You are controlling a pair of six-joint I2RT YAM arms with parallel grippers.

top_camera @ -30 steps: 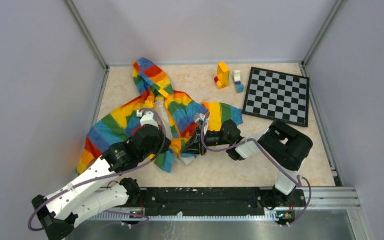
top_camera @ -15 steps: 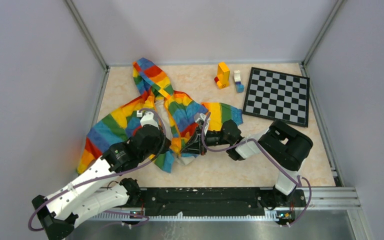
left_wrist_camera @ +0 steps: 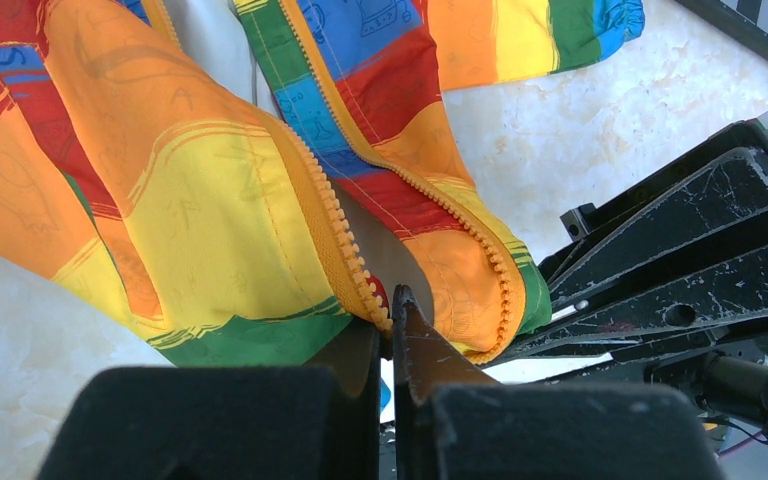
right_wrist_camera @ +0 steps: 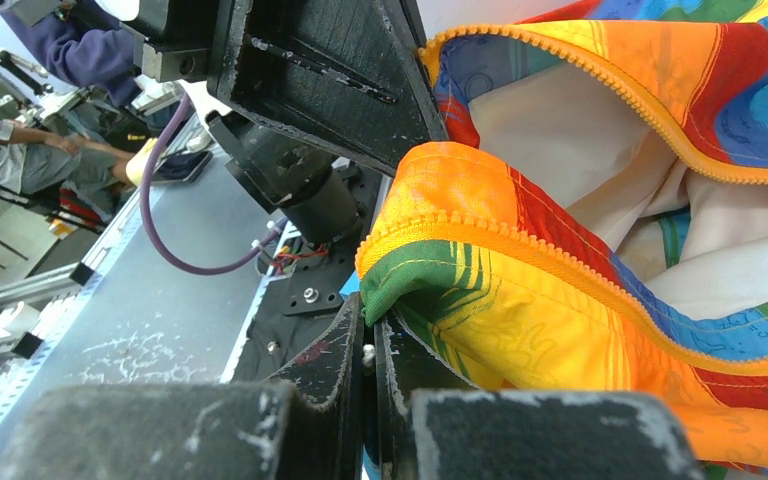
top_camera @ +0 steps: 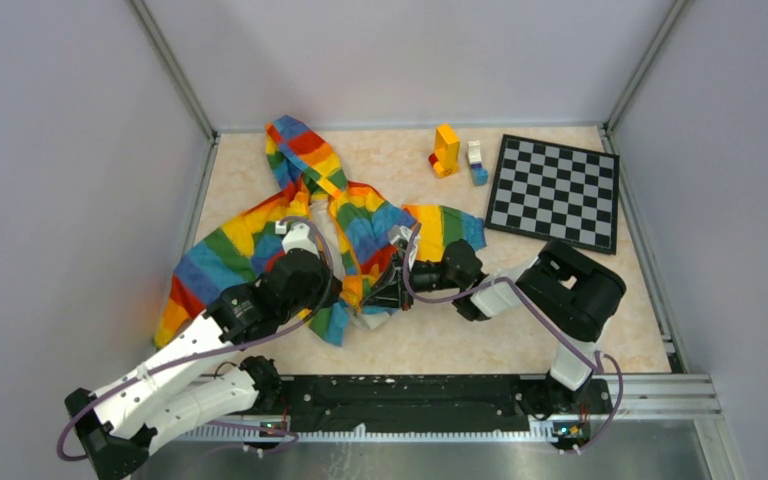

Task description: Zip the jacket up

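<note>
Where both pairs of black fingertips meet, find the jacket [top_camera: 360,225]: thin, soft, creased cloth in rainbow bands with a pale lining, laid open on the mottled beige table [top_camera: 440,340]. Note the left gripper [left_wrist_camera: 392,300] pressed closed on the bottom of one orange zipper strip, its plastic teeth running away beyond the tips. Note the right gripper [right_wrist_camera: 368,320] likewise clamped on the green hem corner of the other front edge, toothed strip arching just above its fingers. Far beyond the right fingers, spot a flat checkered board [top_camera: 555,190] and small stacked plastic blocks [top_camera: 447,150], apart from the cloth.
</note>
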